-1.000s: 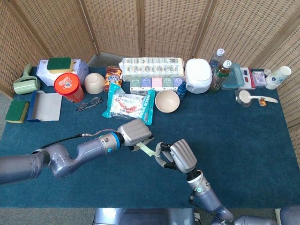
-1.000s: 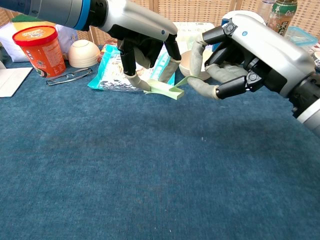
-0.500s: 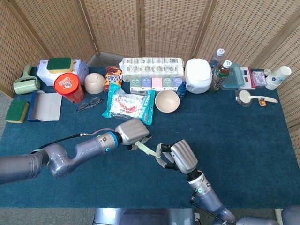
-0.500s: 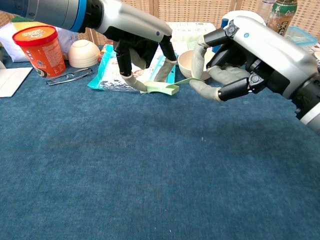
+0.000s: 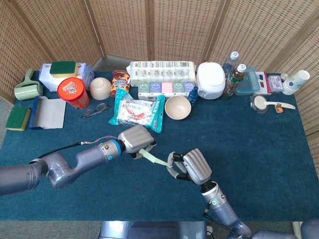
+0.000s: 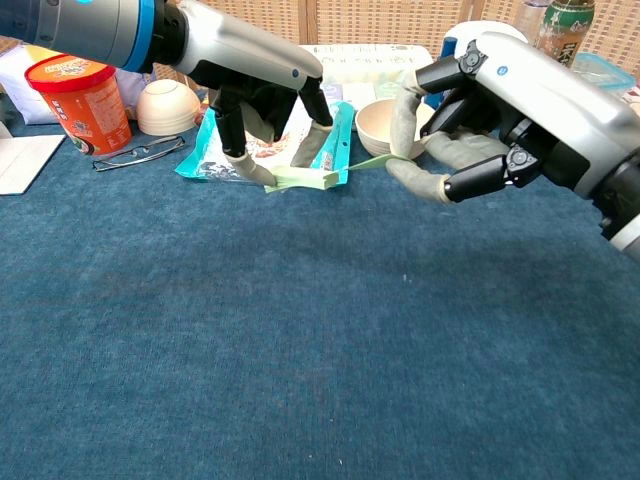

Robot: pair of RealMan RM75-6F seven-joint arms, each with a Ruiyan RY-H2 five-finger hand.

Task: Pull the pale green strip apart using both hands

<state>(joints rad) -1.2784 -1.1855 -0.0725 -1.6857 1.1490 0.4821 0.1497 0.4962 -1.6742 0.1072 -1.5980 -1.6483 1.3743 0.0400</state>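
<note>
Strip [image 6: 330, 172], pale green, spans between both hands well above the blue cloth [image 6: 300, 360], front centre of the table. Left hand [image 6: 265, 100] pinches its thicker left end in downturned fingertips [image 6: 252, 168]. Right hand [image 6: 470, 125] pinches the thin right end between thumb and finger. Snack bag [image 5: 137, 112] and bowl [image 5: 178, 107] lie just behind; red tub [image 5: 73, 92] and glasses [image 5: 94, 109] sit further left.

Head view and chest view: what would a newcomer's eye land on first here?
Probably the two hands meeting mid-table: the left hand and right hand each pinch an end of the pale green strip stretched between them above the blue cloth. Behind them, a crowded row of clutter, like the red tub, lines the table's far edge.
</note>
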